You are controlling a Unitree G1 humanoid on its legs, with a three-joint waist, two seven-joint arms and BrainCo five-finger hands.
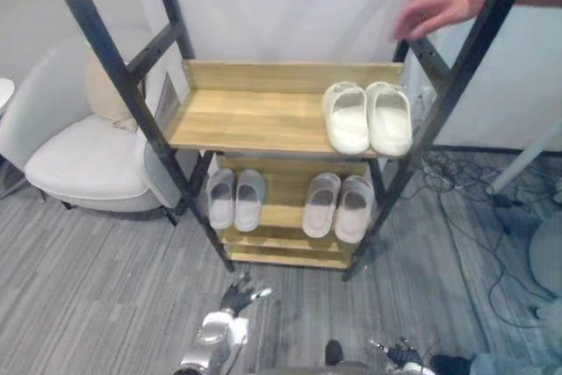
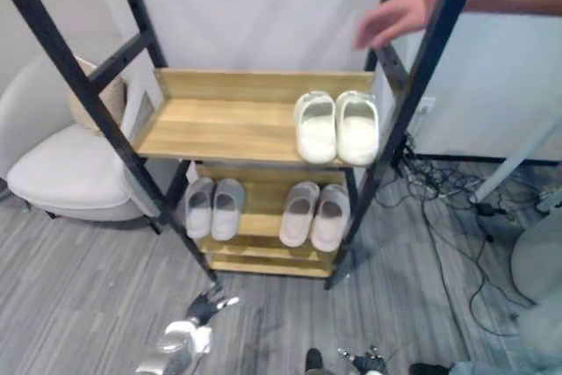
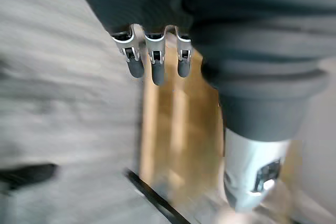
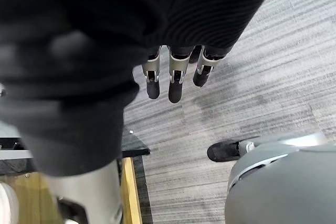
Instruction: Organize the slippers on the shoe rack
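Although the left hand [image 1: 237,296] and the right hand [image 4: 176,82] hang low, uncurled and empty, the white slippers [image 1: 367,117] sit well above and beyond them on the shoe rack [image 1: 255,120], likely light, squashy foam best pinched at the heel rim or strap.

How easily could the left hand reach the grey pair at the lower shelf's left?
Probably yes: the left hand hangs open, low before the rack, with nothing between it and the grey pair. The person's hand is far up right.
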